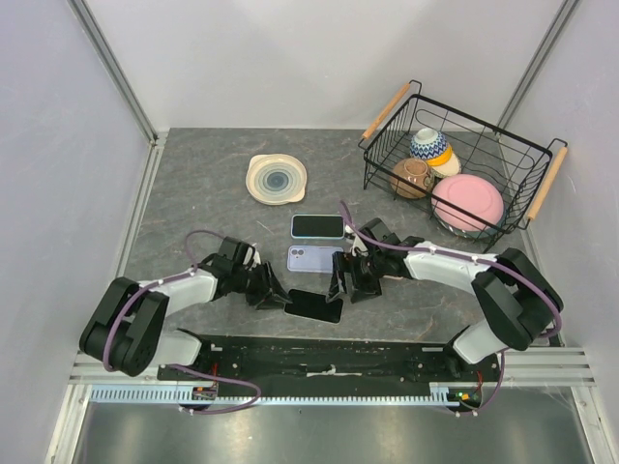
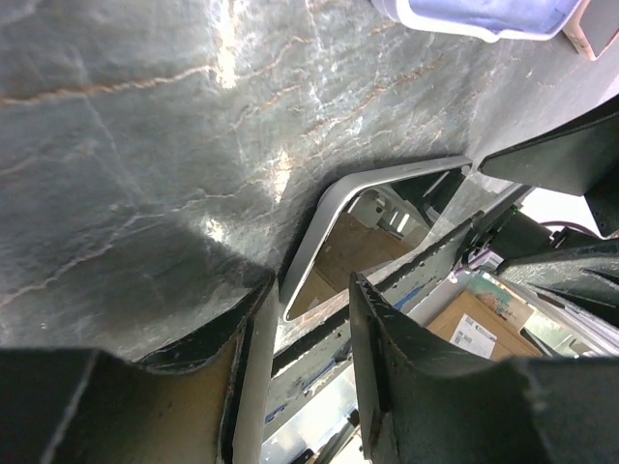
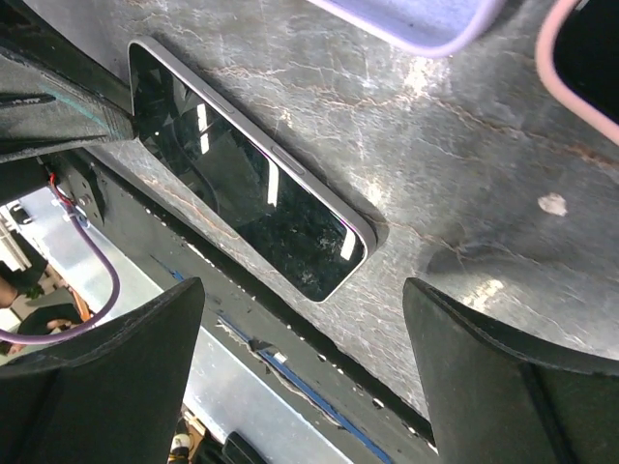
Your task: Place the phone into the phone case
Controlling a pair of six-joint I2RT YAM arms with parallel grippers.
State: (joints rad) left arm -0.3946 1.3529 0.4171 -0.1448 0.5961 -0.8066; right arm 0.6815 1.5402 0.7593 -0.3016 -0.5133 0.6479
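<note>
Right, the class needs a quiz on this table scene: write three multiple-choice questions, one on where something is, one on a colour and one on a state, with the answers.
1. Where does the phone closest to the near edge of the table lie?
A) in the wire basket
B) flat on the table, on the near side of the empty case
C) on the plate

2. What colour is that empty case?
A) red
B) green
C) lavender

3. How is the right gripper?
A) open, holding nothing
B) shut on the case
C) shut on a bowl

Answers:
1 B: the top view shows it on the table, just nearer than the case.
2 C: the case looks pale purple in the top view.
3 A: its wrist view shows both fingers wide apart, with nothing held between them.
</note>
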